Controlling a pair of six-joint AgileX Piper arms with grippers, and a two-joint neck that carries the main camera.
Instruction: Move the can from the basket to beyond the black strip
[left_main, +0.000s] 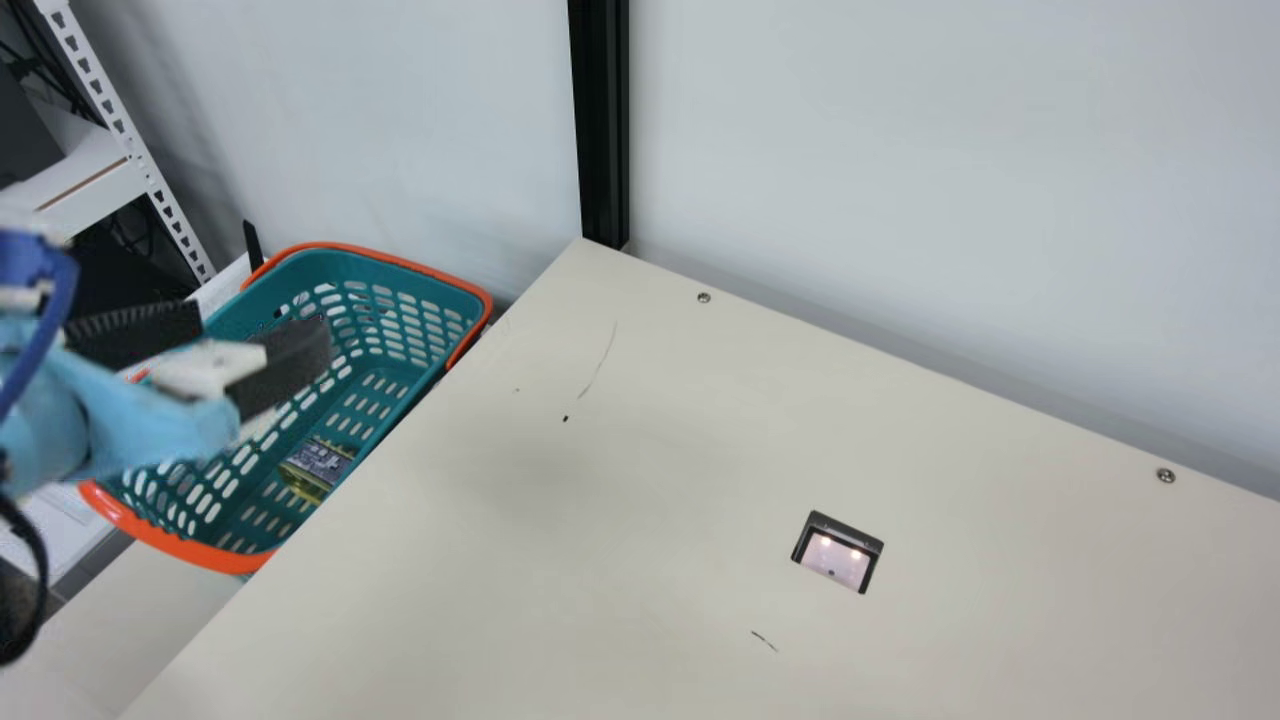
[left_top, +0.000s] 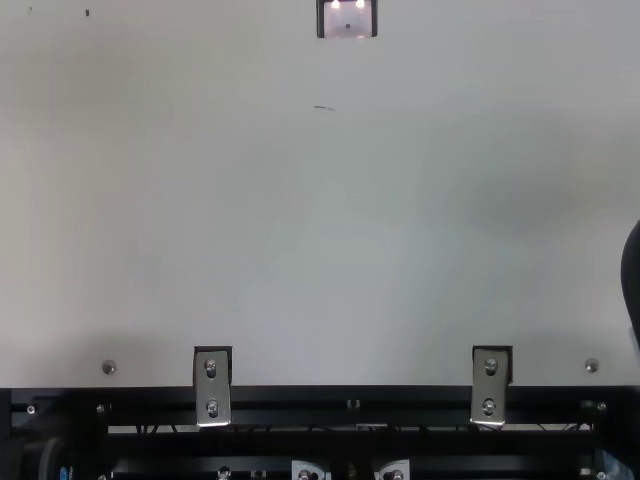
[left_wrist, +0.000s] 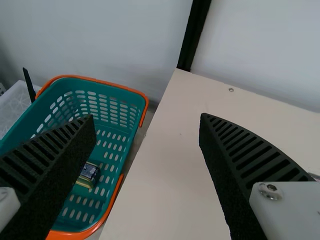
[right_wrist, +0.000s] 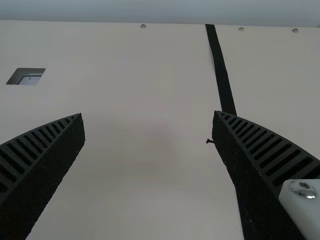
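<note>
My left gripper (left_main: 260, 332) is open over the teal basket (left_main: 405, 262) with orange rim in the main view. The can (left_main: 318, 460), dark-labelled with yellowish ends, lies on the basket floor near the table-side wall. In the left wrist view my left gripper (left_wrist: 147, 117) has nothing between its spread fingers; one finger overlaps the basket (left_wrist: 120, 89), and the can (left_wrist: 89, 174) shows just past it, apart from it. My right gripper (right_wrist: 148, 115) stands open above the table, with the black strip (right_wrist: 221, 75) running behind one finger.
The basket sits beside the left edge of the cream table (left_main: 600, 500). A black post (left_main: 600, 120) rises at the table corner against the wall. A square cutout (left_main: 838, 552) and screws mark the tabletop. White shelving (left_main: 120, 120) stands at far left.
</note>
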